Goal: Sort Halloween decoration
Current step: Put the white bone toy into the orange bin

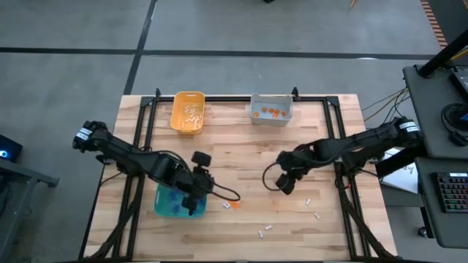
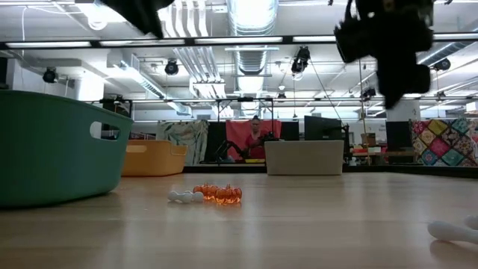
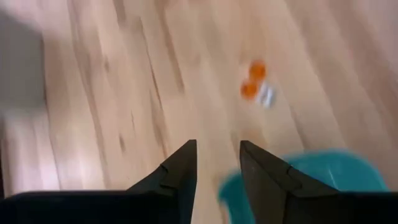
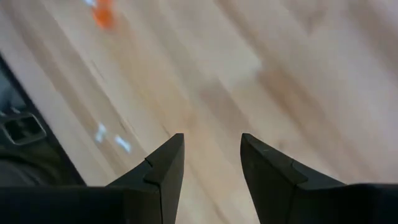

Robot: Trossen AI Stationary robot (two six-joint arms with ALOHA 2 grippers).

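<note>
Left gripper (image 1: pixel 196 207) hovers over the teal plastic bin (image 1: pixel 165 206), fingers apart, empty. Right gripper (image 1: pixel 287 182), fingers apart, empty, hangs mid-table. Next step, judged: with the right gripper, pick the small white trinkets lying at the right front of the table.

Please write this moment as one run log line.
left pincer: open, empty, over teal bin | right pincer: open, empty, mid-table | loose trinkets: on table

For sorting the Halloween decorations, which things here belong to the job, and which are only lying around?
Belong to the job:
- orange trinkets and white trinkets loose on the table
- teal bin, yellow bin, grey bin
- left gripper, open over the teal bin
- right gripper, open, above bare wood

Lying about:
- keyboard
- cables
- paper
</note>
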